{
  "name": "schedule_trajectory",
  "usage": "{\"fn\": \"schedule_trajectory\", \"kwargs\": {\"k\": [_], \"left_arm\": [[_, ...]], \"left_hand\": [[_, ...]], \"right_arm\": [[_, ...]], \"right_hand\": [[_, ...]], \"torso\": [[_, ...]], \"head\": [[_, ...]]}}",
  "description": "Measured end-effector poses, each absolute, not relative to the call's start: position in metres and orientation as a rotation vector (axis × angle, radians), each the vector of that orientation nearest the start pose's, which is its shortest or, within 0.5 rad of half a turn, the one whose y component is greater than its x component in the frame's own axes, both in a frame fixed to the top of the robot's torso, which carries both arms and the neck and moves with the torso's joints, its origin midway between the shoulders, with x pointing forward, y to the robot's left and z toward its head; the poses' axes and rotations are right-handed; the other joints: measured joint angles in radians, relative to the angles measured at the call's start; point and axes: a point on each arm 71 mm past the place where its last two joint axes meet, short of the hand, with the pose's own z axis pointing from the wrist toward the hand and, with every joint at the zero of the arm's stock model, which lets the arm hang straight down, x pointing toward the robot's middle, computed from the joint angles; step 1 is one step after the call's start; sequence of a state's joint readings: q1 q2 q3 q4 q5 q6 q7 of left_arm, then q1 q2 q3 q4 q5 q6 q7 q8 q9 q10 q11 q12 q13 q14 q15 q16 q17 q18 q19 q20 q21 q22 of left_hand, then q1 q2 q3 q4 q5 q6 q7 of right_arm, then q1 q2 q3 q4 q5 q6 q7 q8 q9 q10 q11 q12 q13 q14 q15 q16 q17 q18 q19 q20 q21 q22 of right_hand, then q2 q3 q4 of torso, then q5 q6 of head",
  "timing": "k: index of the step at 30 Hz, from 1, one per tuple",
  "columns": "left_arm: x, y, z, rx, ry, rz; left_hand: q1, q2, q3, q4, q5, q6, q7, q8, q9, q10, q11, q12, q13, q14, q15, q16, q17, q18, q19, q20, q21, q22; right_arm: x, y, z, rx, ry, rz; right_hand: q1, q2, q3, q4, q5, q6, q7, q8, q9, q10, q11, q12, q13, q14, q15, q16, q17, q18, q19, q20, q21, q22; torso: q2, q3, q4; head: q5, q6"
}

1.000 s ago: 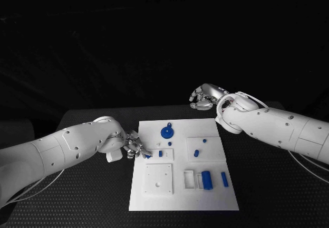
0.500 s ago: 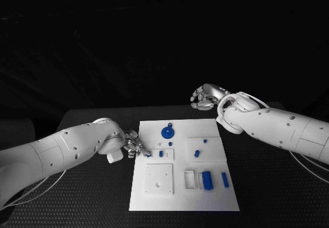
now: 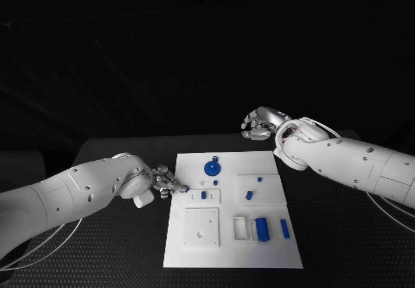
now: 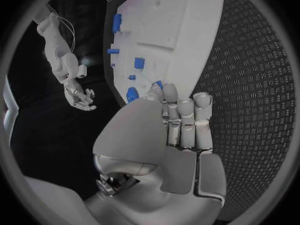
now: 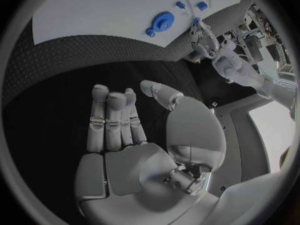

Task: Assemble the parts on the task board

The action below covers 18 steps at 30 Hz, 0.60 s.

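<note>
- Left hand (image 3: 164,183), head view: silver fingers pinch a small blue part (image 3: 186,189) at the flat white task board's (image 3: 226,246) left edge; right hand (image 3: 258,124) hangs beyond the board's far end.
- Left wrist view: fingers (image 4: 185,116) lie together, blue tip (image 4: 159,85) peeking out.
- Right wrist view: fingers (image 5: 112,116) half curled, holding nothing, above the textured black counter (image 5: 56,60); round blue disc (image 5: 164,21) on the board.

Dim room, sharp head view, fisheye-bent wrist views

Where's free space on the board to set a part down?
Free: the task board's near strip below the square plate, and the far-right corner beyond the round blue part. Crowded: left edge, where the left robot hand holds a small blue part.
</note>
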<state>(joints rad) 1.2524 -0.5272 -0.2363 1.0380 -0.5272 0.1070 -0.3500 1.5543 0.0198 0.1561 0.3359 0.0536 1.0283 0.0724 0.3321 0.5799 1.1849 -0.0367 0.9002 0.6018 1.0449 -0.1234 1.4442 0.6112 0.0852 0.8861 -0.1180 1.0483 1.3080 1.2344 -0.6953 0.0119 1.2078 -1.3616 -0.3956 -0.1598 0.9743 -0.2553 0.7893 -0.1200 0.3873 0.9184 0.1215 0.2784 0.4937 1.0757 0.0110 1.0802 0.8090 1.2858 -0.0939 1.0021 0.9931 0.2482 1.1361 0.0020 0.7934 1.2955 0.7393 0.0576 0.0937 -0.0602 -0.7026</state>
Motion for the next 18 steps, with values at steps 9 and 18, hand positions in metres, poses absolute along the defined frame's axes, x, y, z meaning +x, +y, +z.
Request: {"fn": "schedule_trajectory", "kwargs": {"k": [9, 18], "left_arm": [[0.5287, 0.1976, -0.2823, -0.79, 2.411, -0.72], [0.5278, 0.2003, -0.2817, -0.849, 2.398, -0.775]], "left_hand": [[-0.005, -0.005, 0.004, 0.001, 0.044, 0.008, -0.003, 0.0, -0.001, -0.004, -0.003, 0.0, 0.0, -0.002, -0.002, 0.0, 0.0, 0.0, -0.009, 0.002, -0.003, 0.0], [-0.01, -0.01, 0.009, -0.001, 0.054, 0.013, -0.005, 0.0, -0.001, -0.004, -0.003, 0.0, 0.0, -0.002, -0.002, 0.0, 0.0, 0.0, -0.009, 0.002, -0.003, 0.0]], "right_arm": [[0.5557, -0.2295, -0.1644, 0.106, 1.559, 0.491], [0.5556, -0.2291, -0.1644, 0.105, 1.56, 0.493]], "right_hand": [[0.0, 0.0, 0.0, 0.0, 0.0, 0.001, -0.001, 0.0, 0.001, 0.0, 0.0, 0.0, 0.0, 0.0, 0.0, 0.0, 0.0, 0.0, 0.0, 0.0, 0.0, 0.001], [0.0, 0.0, 0.0, 0.0, 0.0, 0.002, -0.002, 0.0, 0.001, 0.0, 0.0, 0.0, -0.001, 0.0, 0.0, 0.0, 0.0, 0.0, 0.0, 0.0, 0.0, 0.001]], "torso": [[0.0, 0.0, -0.0003], [0.0, 0.0013, -0.0006]], "head": [[0.002, 0.001], [0.004, 0.004]]}}
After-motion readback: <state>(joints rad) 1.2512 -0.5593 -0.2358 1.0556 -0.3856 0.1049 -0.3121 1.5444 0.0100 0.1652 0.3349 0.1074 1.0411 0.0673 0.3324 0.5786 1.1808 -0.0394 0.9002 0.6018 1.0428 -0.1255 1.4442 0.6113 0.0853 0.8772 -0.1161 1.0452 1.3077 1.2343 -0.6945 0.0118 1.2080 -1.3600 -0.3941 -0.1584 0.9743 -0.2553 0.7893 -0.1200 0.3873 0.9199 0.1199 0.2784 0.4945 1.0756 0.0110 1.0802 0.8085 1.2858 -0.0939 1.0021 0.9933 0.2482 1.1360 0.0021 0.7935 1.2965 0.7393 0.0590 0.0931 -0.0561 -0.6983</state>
